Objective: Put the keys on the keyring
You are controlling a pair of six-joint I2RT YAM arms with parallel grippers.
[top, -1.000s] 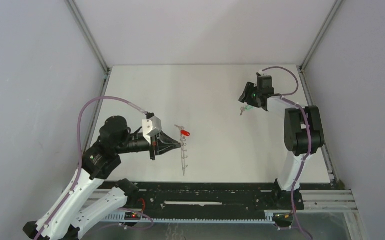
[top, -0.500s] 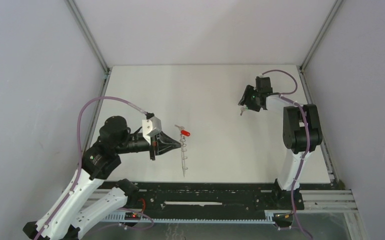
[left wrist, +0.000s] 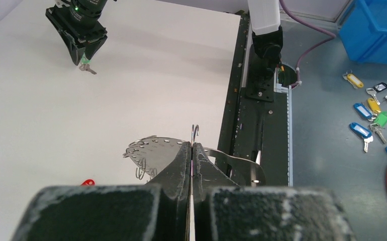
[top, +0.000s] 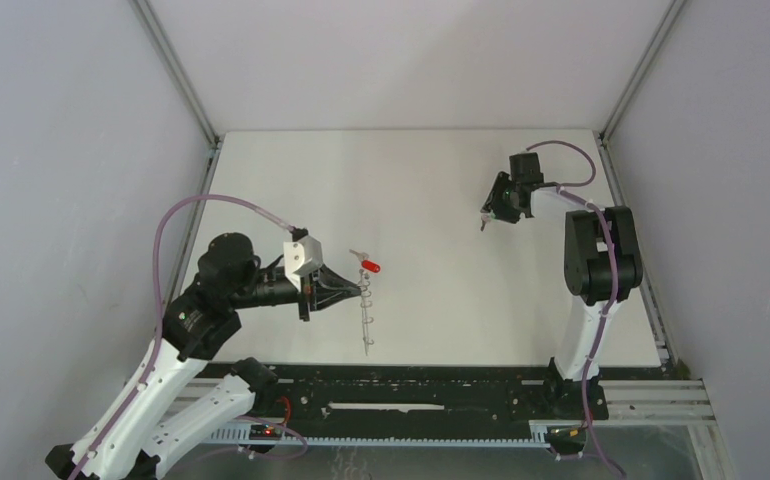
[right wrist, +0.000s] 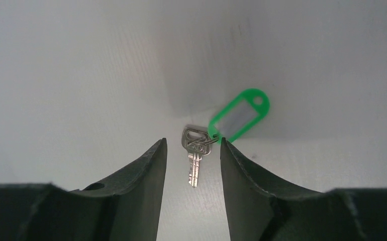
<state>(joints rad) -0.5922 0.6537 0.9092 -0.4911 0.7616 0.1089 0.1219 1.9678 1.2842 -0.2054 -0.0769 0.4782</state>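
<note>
Near the far right corner of the table (top: 431, 330), my right gripper (right wrist: 192, 144) is parted astride the green key (right wrist: 194, 163), not touching it. The blade runs lengthwise down the gap toward the wrist. My left gripper (left wrist: 191, 150) is clamped on the keyring (left wrist: 151, 149) near the front edge.
</note>
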